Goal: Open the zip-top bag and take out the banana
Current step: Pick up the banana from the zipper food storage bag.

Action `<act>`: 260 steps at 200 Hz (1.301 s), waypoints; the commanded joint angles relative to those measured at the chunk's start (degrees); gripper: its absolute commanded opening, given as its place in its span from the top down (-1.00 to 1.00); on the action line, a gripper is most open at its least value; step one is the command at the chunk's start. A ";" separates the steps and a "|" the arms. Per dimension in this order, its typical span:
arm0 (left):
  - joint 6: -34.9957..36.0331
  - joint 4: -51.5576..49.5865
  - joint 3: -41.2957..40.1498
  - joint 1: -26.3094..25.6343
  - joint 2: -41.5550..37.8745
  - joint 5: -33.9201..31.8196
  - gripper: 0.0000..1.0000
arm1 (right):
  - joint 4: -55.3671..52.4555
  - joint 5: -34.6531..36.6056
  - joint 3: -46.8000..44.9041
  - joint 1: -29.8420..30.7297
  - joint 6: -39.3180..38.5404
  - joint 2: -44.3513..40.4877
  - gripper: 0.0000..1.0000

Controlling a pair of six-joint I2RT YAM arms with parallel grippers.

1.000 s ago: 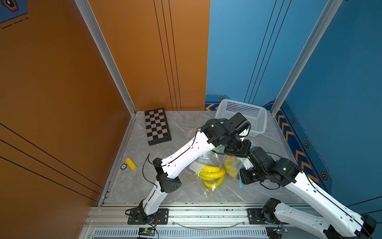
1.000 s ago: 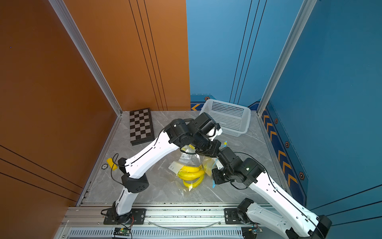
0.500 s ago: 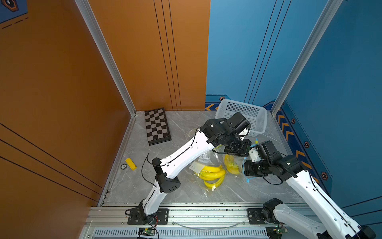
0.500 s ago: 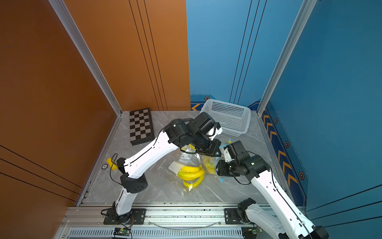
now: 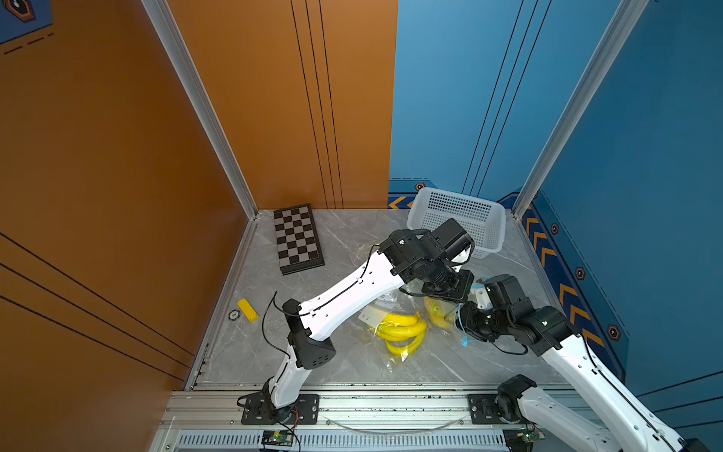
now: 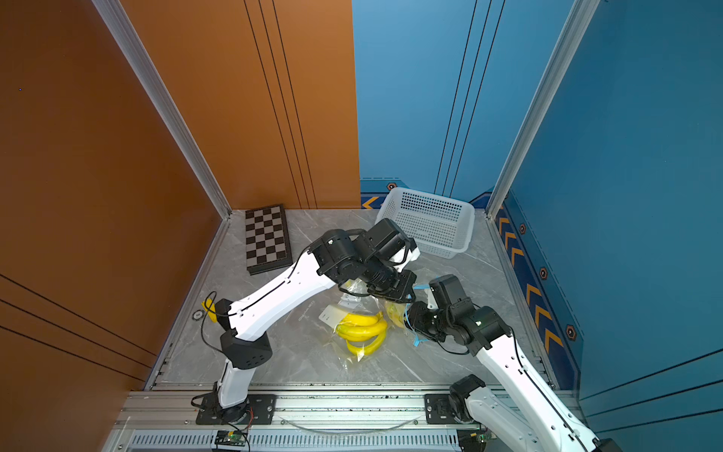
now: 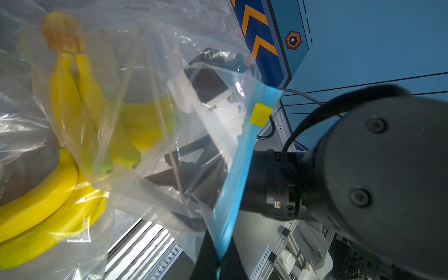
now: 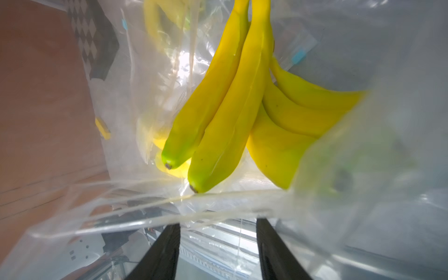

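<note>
The left gripper point(image 7: 218, 257) is pinched tight on the blue zip strip point(image 7: 240, 169) of the zip-top bag point(image 7: 169, 116), holding it up. A yellow slider point(image 7: 260, 114) sits farther along the strip. The right gripper point(image 8: 218, 223) has its jaws apart, and the banana point(image 8: 230, 109) bunch hangs in the bag just ahead of them. The small lettering point(image 6: 307, 313) on the left arm point(image 6: 274, 301) is too small to read.

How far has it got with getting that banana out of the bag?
Done: the left tool is clamped on the zip-top bag, holding it up, and its mouth looks parted. In hand: the right tool, open, faces the banana bunch inside. Left: gripping the bunch and pulling it out.
</note>
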 commanded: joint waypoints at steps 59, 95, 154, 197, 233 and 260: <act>-0.05 -2.26 -1.84 -1.64 -5.89 -2.08 0.87 | 2.69 9.05 -3.89 2.46 29.05 -5.23 -0.20; -0.40 -2.25 -4.07 -2.42 -7.46 -2.90 0.87 | 0.91 10.64 -4.96 1.99 29.26 -3.65 -0.25; -0.69 -2.19 -8.14 -0.93 -12.30 -6.84 0.87 | -3.00 11.20 8.26 -3.20 13.51 9.97 -0.25; -1.71 1.57 -10.54 -0.05 -14.44 -8.51 0.87 | -13.15 15.82 27.79 -6.15 -2.71 23.35 -0.28; -4.51 10.19 -27.22 0.87 -19.97 -7.91 0.87 | -21.25 17.54 30.64 -5.99 -14.21 27.02 -0.29; -12.52 25.80 -45.31 2.18 -25.84 -3.27 0.85 | -19.90 19.55 20.10 -5.76 -12.94 21.08 -0.30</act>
